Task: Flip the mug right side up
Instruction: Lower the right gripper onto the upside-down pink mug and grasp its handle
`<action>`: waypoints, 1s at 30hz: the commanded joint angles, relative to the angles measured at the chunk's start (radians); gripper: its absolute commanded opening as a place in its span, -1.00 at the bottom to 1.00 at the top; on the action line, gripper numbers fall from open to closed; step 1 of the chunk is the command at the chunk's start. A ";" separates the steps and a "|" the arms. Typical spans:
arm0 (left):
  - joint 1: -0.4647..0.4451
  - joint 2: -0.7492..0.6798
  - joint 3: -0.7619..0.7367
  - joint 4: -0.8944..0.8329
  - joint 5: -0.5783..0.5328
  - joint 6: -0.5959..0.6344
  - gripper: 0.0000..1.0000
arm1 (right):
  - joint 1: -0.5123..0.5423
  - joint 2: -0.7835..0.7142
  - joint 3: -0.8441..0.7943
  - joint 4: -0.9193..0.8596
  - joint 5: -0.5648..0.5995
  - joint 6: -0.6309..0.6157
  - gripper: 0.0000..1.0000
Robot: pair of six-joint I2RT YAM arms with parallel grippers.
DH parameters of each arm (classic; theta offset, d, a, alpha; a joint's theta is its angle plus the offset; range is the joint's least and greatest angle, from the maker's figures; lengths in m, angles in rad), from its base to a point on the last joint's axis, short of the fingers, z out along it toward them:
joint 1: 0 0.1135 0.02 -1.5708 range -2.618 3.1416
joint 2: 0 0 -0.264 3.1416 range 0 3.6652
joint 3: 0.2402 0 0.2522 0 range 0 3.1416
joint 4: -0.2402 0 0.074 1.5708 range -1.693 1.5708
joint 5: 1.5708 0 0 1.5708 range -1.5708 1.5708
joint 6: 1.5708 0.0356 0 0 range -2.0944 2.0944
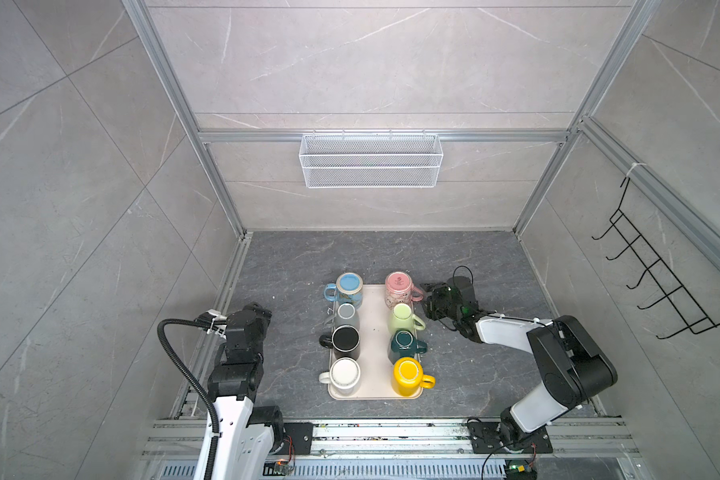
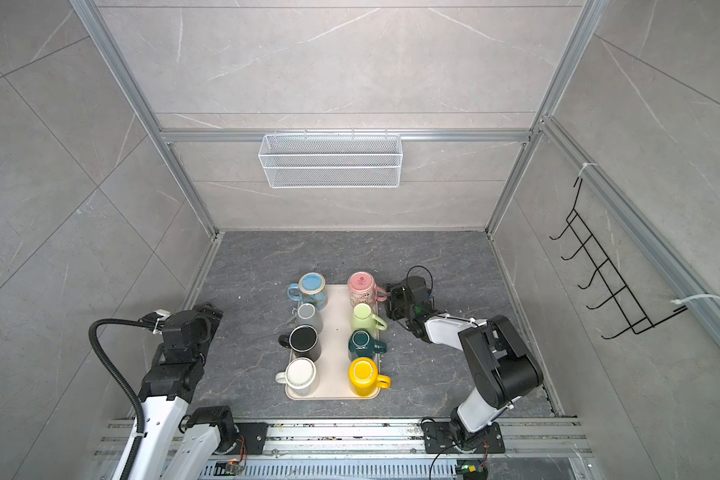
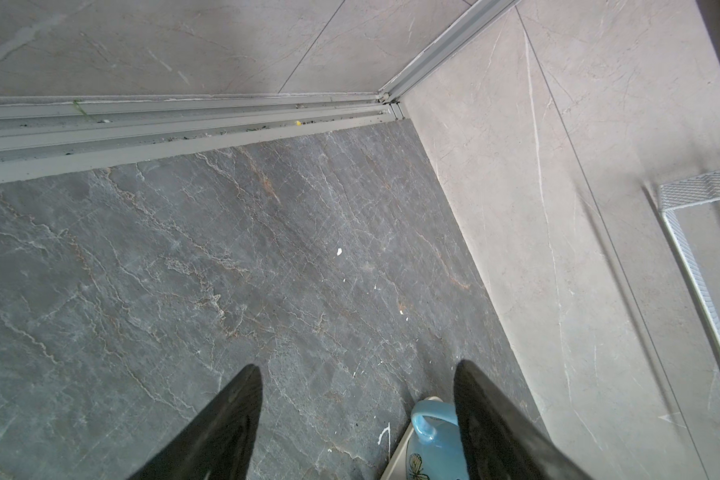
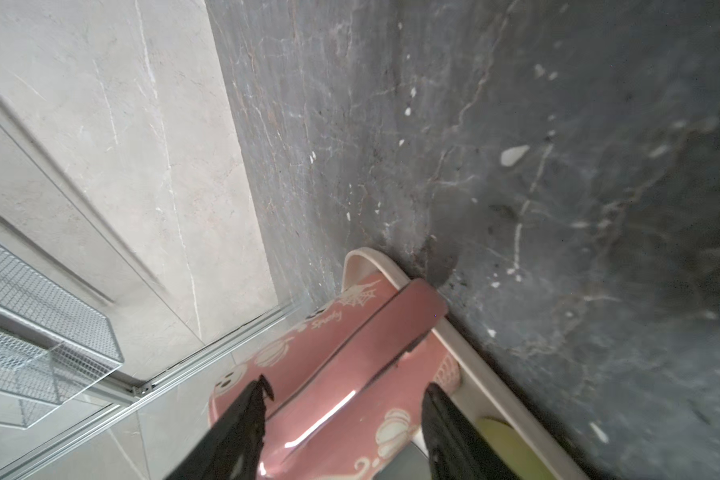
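A pink mug [image 1: 398,286] [image 2: 360,286] with white pumpkin and ghost prints stands upside down at the back right corner of the cream tray [image 1: 375,332], its handle pointing right. My right gripper [image 1: 427,297] [image 2: 389,296] is at that handle. In the right wrist view the gripper [image 4: 346,386] is open, and its black fingers straddle the pink handle [image 4: 371,345] with a gap on each side. My left gripper [image 1: 260,309] [image 3: 357,365] hangs open over bare floor left of the tray, holding nothing.
Several other mugs fill the tray in two rows, among them a blue one [image 1: 348,286] [image 3: 437,449] at the back left and a yellow one [image 1: 408,376] at the front right. A wire basket [image 1: 371,160] hangs on the back wall and a black hook rack [image 1: 657,270] on the right wall.
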 commanded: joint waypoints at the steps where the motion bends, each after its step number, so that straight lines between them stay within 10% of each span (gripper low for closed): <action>1: -0.005 -0.010 0.003 -0.002 -0.018 -0.018 0.50 | -0.001 0.038 -0.013 0.132 -0.030 0.068 0.25; 30: -0.005 -0.010 -0.002 0.003 -0.048 -0.023 0.50 | -0.002 0.166 0.047 0.245 -0.003 0.071 -0.14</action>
